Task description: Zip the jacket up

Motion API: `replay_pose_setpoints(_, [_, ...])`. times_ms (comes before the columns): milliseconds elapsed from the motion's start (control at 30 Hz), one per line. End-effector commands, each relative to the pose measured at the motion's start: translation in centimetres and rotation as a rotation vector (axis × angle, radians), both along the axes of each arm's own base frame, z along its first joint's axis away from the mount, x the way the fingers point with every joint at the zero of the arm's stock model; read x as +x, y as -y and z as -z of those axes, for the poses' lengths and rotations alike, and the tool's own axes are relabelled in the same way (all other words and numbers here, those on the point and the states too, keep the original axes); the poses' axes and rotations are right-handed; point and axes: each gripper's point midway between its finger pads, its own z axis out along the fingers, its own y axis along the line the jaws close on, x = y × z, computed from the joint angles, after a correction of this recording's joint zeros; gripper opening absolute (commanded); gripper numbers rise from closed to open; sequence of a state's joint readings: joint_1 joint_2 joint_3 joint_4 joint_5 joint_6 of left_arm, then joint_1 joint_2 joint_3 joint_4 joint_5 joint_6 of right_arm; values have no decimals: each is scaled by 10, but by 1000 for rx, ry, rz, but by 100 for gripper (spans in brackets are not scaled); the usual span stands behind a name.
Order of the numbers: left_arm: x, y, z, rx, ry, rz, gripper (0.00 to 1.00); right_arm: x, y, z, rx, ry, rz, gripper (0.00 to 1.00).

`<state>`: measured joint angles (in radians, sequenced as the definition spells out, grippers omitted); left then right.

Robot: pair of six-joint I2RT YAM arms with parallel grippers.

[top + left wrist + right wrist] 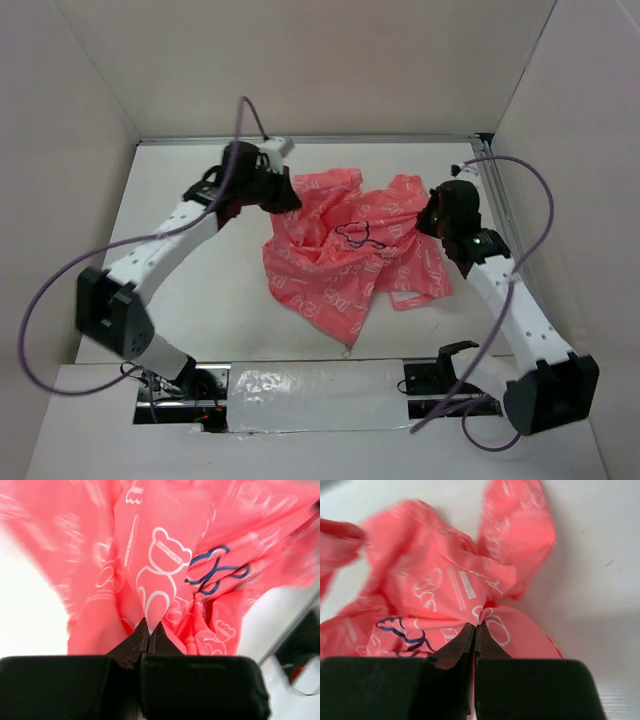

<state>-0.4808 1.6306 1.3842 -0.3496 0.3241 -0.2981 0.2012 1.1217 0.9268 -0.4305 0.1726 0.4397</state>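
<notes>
The coral-pink jacket (350,250) with white printed bears hangs crumpled from both grippers over the middle of the white table, its dark emblem (358,235) facing up. My left gripper (288,198) is shut on the jacket's upper left edge; in the left wrist view its tips (150,630) pinch a fold of the fabric (160,570). My right gripper (430,222) is shut on the jacket's right edge; in the right wrist view its tips (476,630) pinch the cloth (445,585). A small zip pull (347,350) hangs at the jacket's near corner.
White walls enclose the table (200,300) at the back and sides. A strip of clear tape (320,395) covers the near edge between the arm bases. Purple cables loop off both arms.
</notes>
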Motion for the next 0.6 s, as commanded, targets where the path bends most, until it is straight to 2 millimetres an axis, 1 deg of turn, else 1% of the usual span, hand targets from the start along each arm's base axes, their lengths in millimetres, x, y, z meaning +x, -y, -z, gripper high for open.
replay_pose_setpoints(0, [-23, -16, -137, -283, 248, -26, 0, -9, 2, -91, 30, 252, 0, 0])
replay_pose_setpoints(33, [-33, -20, -154, -317, 273, -19, 0, -18, 1, -105, 33, 277, -16, 0])
replay_pose_setpoints(67, [-51, -29, -185, -374, 324, -19, 0, -31, 4, -141, 54, 368, -11, 0])
replay_pose_setpoints(100, [-54, -39, -203, -397, 352, -60, 0, -40, 5, -157, 61, 402, -11, 0])
replay_pose_setpoints(133, [-59, -48, -216, -425, 358, -106, 0, -56, 8, -181, 82, 475, -8, 0])
replay_pose_setpoints(167, [-65, -69, -239, -437, 408, -211, 0, -67, 18, -210, 95, 546, 39, 0])
replay_pose_setpoints(200, [-76, -81, -256, -469, 429, -262, 0, -80, 23, -226, 102, 586, 49, 0])
replay_pose_setpoints(233, [-80, -90, -261, -470, 422, -311, 0, -91, 26, -253, 117, 647, 54, 0])
replay_pose_setpoints(267, [-83, -100, -270, -480, 440, -356, 0, -98, 28, -265, 122, 672, 60, 0])
replay_pose_setpoints(300, [-88, -108, -284, -492, 476, -383, 0, -100, 29, -268, 119, 662, 60, 0])
replay_pose_setpoints(333, [-98, -113, -294, -509, 501, -388, 0, -108, 32, -289, 125, 698, 65, 0])
replay_pose_setpoints(367, [-102, -116, -303, -518, 527, -386, 0, -109, 34, -288, 117, 668, 79, 0])
replay_pose_setpoints(400, [-104, -117, -307, -516, 546, -382, 0, -105, 36, -294, 114, 660, 96, 0])
replay_pose_setpoints(433, [-100, -118, -306, -511, 545, -396, 0, -101, 36, -292, 112, 641, 105, 0])
replay_pose_setpoints(467, [-97, -120, -309, -506, 550, -410, 0, -96, 37, -287, 109, 613, 117, 0])
replay_pose_setpoints(500, [-90, -123, -306, -486, 551, -433, 0, -82, 36, -279, 95, 576, 130, 0])
replay_pose_setpoints(533, [-72, -121, -296, -458, 520, -455, 0, -76, 35, -277, 92, 556, 127, 0])
replay_pose_setpoints(567, [-63, -121, -294, -448, 510, -461, 0, -67, 36, -271, 85, 531, 135, 0])
